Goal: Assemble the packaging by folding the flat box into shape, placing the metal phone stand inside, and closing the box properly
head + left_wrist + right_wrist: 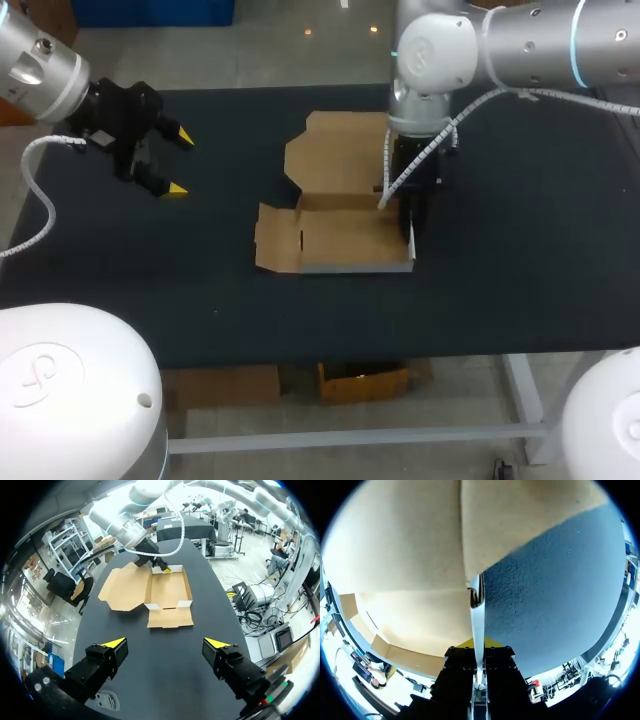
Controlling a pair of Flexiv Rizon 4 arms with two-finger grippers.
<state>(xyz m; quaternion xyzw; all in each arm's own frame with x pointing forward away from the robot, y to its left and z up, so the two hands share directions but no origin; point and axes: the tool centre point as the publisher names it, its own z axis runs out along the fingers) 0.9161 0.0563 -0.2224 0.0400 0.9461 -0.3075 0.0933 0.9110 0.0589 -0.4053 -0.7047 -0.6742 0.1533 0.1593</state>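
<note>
Head view: the cardboard box (pixel 340 235) lies near the middle of the black table (pixel 520 280), partly formed. Its low walls are raised. The lid flap (pixel 335 150) lies opened out on the far side, and a side flap (pixel 277 238) lies flat on the table toward my left arm.

My right pincer (pixel 410 222) stands at the box's right side wall (pixel 411 250). Right wrist view: the thin edge of that wall runs straight between my two fingers, which stand close together and press it from both sides. The right pincer therefore grips the wall. The box floor lies on one side of the wall and bare table on the other.

My left pincer (pixel 180 162) hangs over the table's left part, well apart from the box. Left wrist view: its yellow tips stand wide apart with nothing between them, and the box lies ahead of it.
</note>
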